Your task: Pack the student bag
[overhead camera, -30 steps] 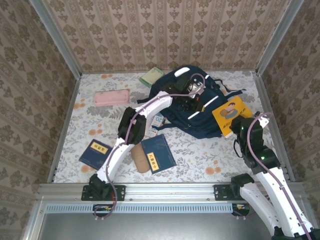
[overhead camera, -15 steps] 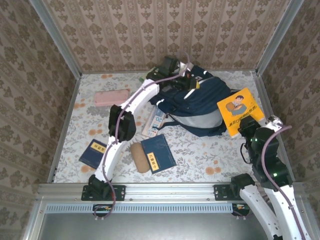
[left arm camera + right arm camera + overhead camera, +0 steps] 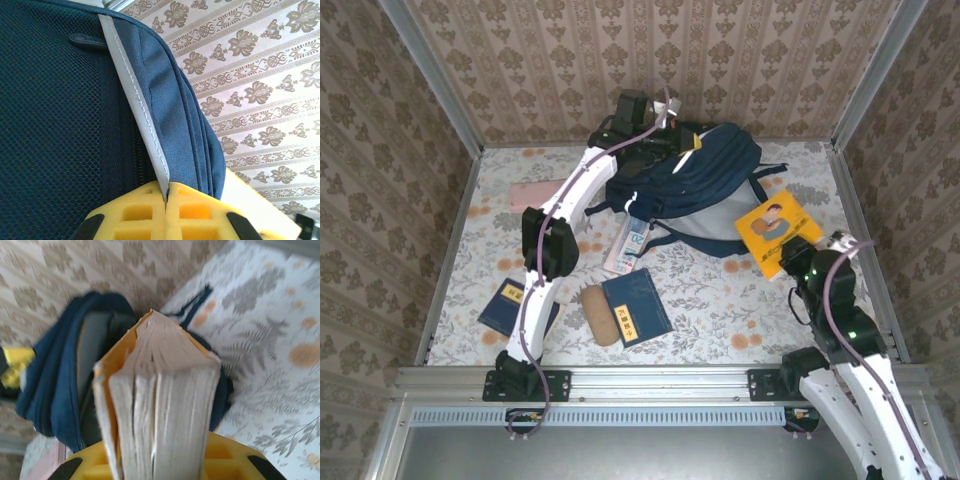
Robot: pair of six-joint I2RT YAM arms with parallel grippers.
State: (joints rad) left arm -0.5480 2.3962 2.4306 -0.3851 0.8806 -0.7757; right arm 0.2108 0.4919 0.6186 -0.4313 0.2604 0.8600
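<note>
left claw (image 3: pixel 672 138) (image 3: pixel 165 199): fully closed, yellow fingers pinching a thin grey stripe (image 3: pixel 142 120) on the backpack; up at the far wall.
backpack (image 3: pixel 705 180) (image 3: pixel 60 130): navy, one end held at the left claw; the body spreads right of that claw and back toward the arm bases, lying on the table (image 3: pixel 720 300).
right claw (image 3: pixel 798 264) (image 3: pixel 160 462): narrow gap, clamped on a yellow book (image 3: pixel 772 228) (image 3: pixel 160 390).
yellow book: sticks out ahead of the right claw, cartoon cover up, page edges facing the wrist camera.
backpack vs right claw: ahead and to its left (image 3: pixel 55 365); a grey panel shows between blue edges, blurred. Book's far corner is close to the bag; touching or not, cannot tell.
booklet (image 3: pixel 632 240): pokes out from under the bag's near edge, behind the left claw.
large blue book (image 3: pixel 636 306), tan pouch (image 3: pixel 600 316), small blue book (image 3: pixel 510 306): near side, well left of the right claw.
</note>
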